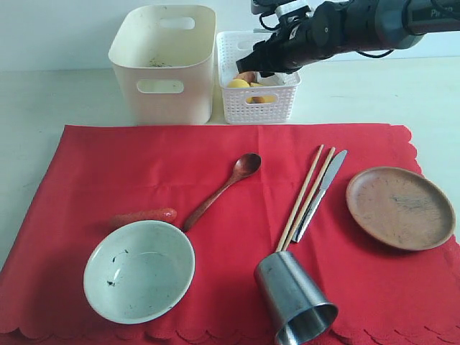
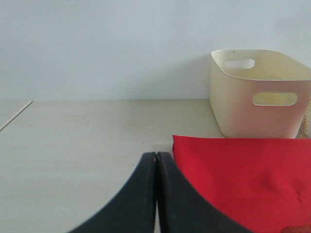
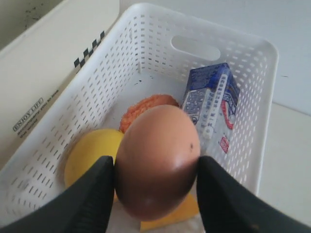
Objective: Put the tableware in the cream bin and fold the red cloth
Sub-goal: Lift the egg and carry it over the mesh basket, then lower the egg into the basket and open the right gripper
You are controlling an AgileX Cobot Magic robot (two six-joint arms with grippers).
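Observation:
The red cloth lies spread flat on the table. On it are a pale green bowl, a wooden spoon, chopsticks, a metal knife, a round wooden plate and a steel cup lying on its side. The cream bin stands behind the cloth. My right gripper hangs over the white basket, shut on a brown egg. My left gripper is shut on nothing, high over bare table beside the cloth's corner; the exterior view does not show it.
The white perforated basket stands right of the cream bin and holds a lemon, a blue-white milk carton and an orange food piece. A reddish sausage lies on the cloth behind the bowl.

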